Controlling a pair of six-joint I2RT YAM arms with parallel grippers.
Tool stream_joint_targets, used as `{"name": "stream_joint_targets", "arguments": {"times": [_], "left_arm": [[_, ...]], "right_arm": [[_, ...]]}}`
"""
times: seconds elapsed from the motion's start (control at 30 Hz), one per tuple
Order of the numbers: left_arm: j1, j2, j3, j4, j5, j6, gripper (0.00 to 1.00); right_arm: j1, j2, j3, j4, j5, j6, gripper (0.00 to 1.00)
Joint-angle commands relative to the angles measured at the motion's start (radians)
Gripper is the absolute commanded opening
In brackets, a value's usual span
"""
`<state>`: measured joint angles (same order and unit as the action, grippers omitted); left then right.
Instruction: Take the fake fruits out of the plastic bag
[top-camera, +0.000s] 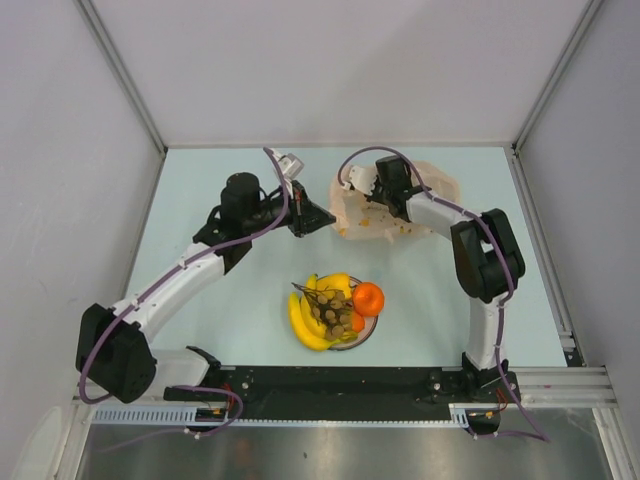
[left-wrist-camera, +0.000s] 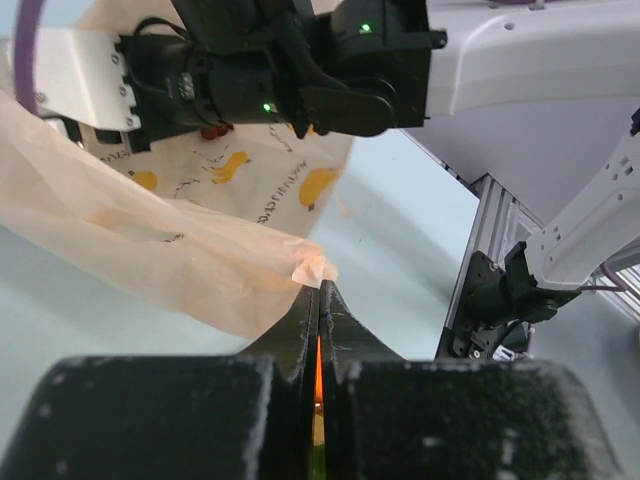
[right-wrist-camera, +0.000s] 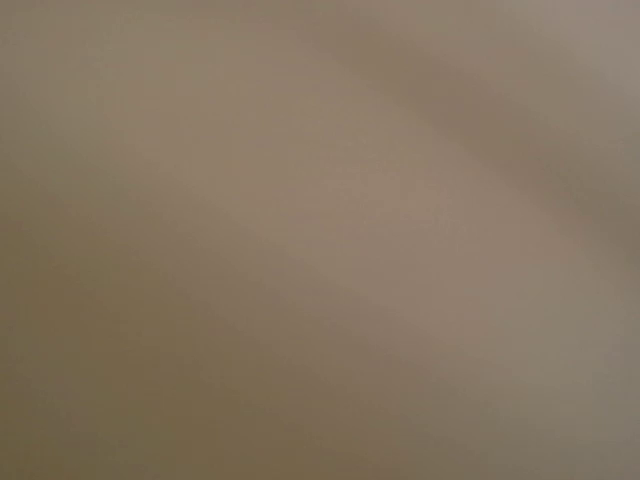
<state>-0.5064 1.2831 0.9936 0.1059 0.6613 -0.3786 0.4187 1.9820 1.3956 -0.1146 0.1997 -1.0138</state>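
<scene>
**While the left gripper (top-camera: 328, 218) clamps the thin, crinkly, translucent pale-orange plastic bag (top-camera: 440, 190): scene status**

Where the plastic bag lies on the far half of the pale blue-green table (top-camera: 220, 180), we see both arms reaching to it. The left gripper meets the bag's left edge. In the left wrist view its jaws stand pressed together, with a small folded corner of the bag film caught at the fingertips (left-wrist-camera: 320, 295). The rest of the film stretches away to the left, and yellow-orange printed marks show on it.

The right gripper (top-camera: 385, 190) sits on top of the bag, near its middle, with its fingers buried in the film. The right wrist view shows only a blurred tan field. This gripper is slightly open; we cannot tell whether it is holding anything.

The small glossy plastic fake fruits that we can see lie well apart from the bag, piled on a round white plate (top-camera: 368, 334) near the arm bases:

- a yellow banana bunch (top-camera: 300, 325) on the left side of the plate;
- a round orange (top-camera: 368, 298) at its right rim;
- a brownish grape bunch (top-camera: 335, 312) on top, in the middle.

We cannot tell whether any fruit lies inside the bag.
</scene>
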Motion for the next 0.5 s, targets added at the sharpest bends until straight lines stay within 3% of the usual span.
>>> {"name": "stream_joint_targets", "arguments": {"times": [0.0,0.3,0.47], "left_arm": [[-0.006,-0.004,0.04,0.021,0.052,0.023,0.0],[-0.006,0.036,0.059,0.025,0.06,0.033,0.0],[-0.006,0.058,0.08,0.012,0.055,0.046,0.0]], "right_arm": [[-0.034,0.08,0.109,0.069,0.092,0.008,0.34],[-0.078,0.273,0.292,-0.009,0.175,-0.006,0.49],[-0.11,0.379,0.394,-0.057,0.234,-0.017,0.48]]}}
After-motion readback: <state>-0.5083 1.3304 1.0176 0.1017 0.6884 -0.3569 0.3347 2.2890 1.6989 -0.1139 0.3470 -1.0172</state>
